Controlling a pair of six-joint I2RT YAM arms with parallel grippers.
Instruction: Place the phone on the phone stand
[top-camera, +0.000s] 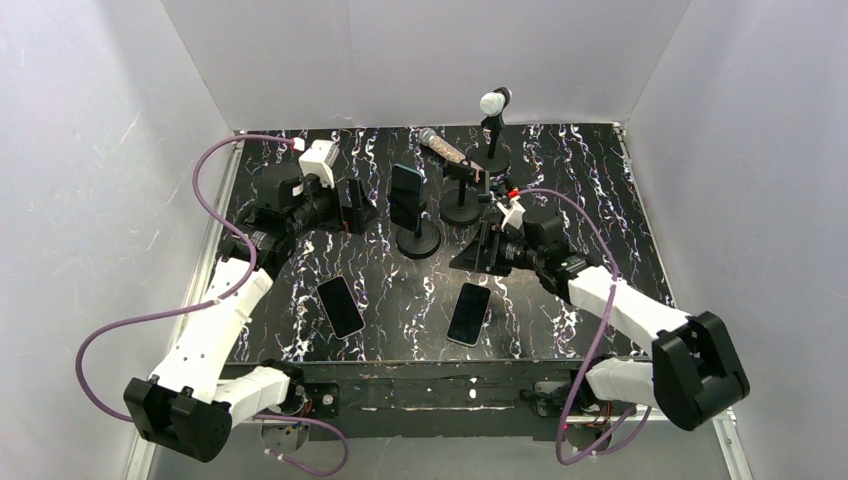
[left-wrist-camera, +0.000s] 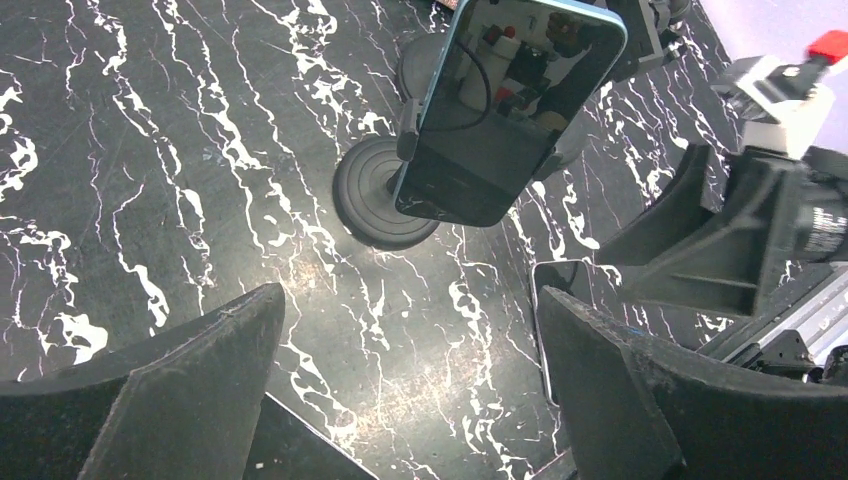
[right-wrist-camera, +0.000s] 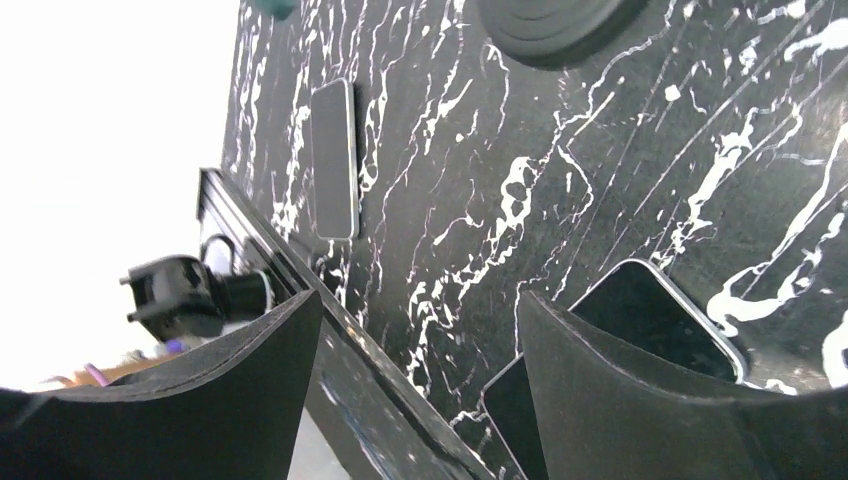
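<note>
One phone (top-camera: 406, 188) is already sitting upright on the stand (top-camera: 419, 242) at mid-table, so the placing is looking done, though a left spare phone (top-camera: 340, 306) and a right spare phone (top-camera: 469, 313) are lying flat nearer the front edge. Left gripper (top-camera: 352, 207) is hovering just left of the stand and right gripper (top-camera: 479, 250) just beyond the right spare phone, both with fingers wide and holding nothing. The stand's cradle is hiding behind the phone, so its seating is proving hard to judge.
</note>
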